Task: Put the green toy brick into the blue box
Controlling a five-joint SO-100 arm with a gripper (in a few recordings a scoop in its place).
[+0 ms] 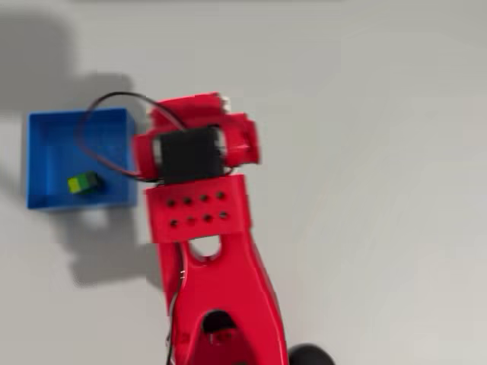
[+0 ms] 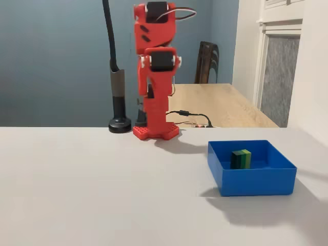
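Note:
The green toy brick (image 1: pixel 83 183) lies on the floor of the blue box (image 1: pixel 46 144), near its lower wall in the overhead view. In the fixed view the brick (image 2: pixel 241 159) stands inside the box (image 2: pixel 256 182), toward the back wall. The red arm (image 1: pixel 199 160) is folded up over its base, to the right of the box in the overhead view and close beside it. In the fixed view my gripper (image 2: pixel 155 97) hangs down in front of the arm, red against red, so its jaws cannot be made out. Nothing shows in it.
A black lamp stand (image 2: pixel 120 123) sits beside the arm's base (image 2: pixel 156 132) at the back of the pale table. A black cable (image 1: pixel 103 129) loops from the arm over the box. A wooden table (image 2: pixel 220 102) stands behind.

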